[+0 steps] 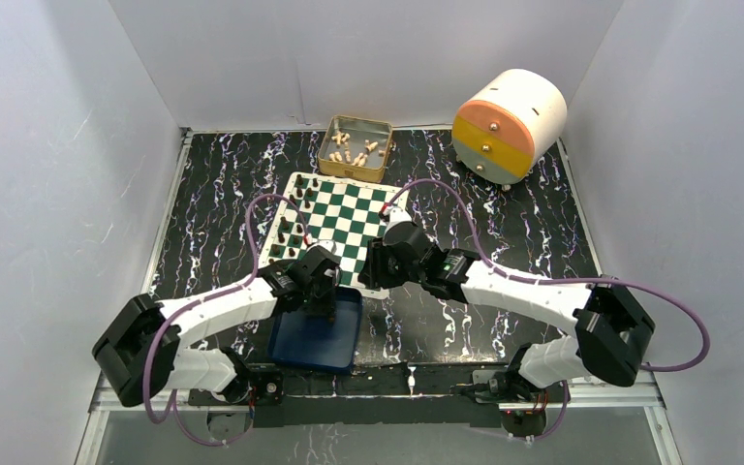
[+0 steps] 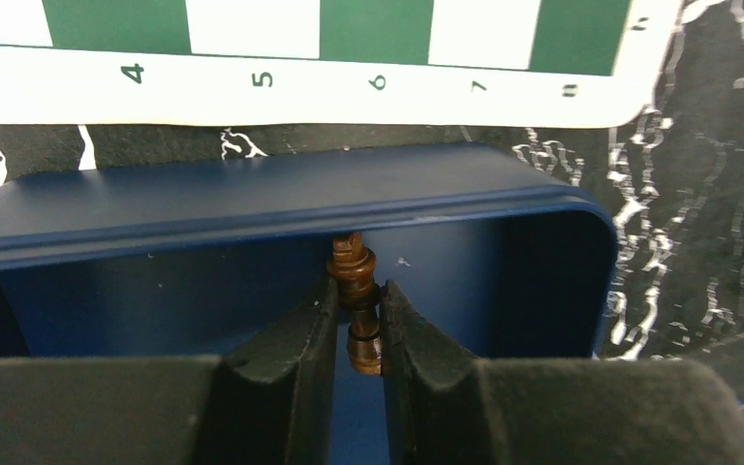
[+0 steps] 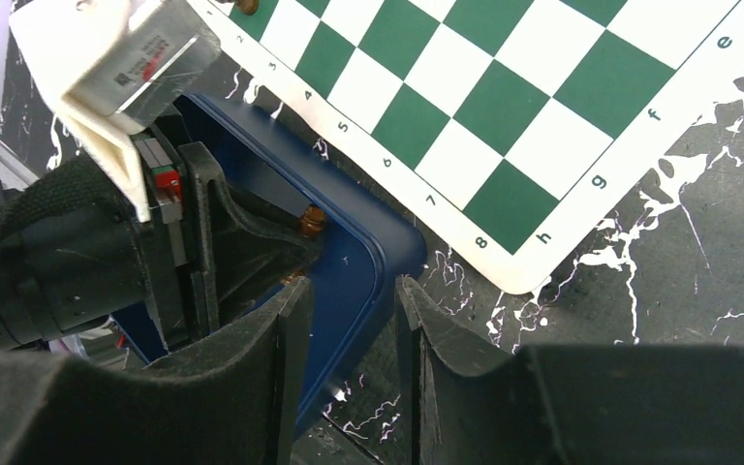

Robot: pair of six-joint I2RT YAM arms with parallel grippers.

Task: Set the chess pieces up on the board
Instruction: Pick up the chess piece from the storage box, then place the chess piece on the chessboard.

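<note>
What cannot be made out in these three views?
- Left wrist view: the foot of the dark chess piece is hidden between the fingers of the left gripper; lifted or resting cannot be told.
- Top view: that piece is hidden under the left wrist over the blue tray.
- Top view: the dark pieces on the board are too small to name.
- Right wrist view: the left gripper hides the tray's inside.

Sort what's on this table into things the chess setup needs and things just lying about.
Job: board; dark chess pieces on it; one dark piece pinched by the left gripper; blue tray around it; gold tin; cream pieces inside it.
Lying about: round drawer unit.
</note>
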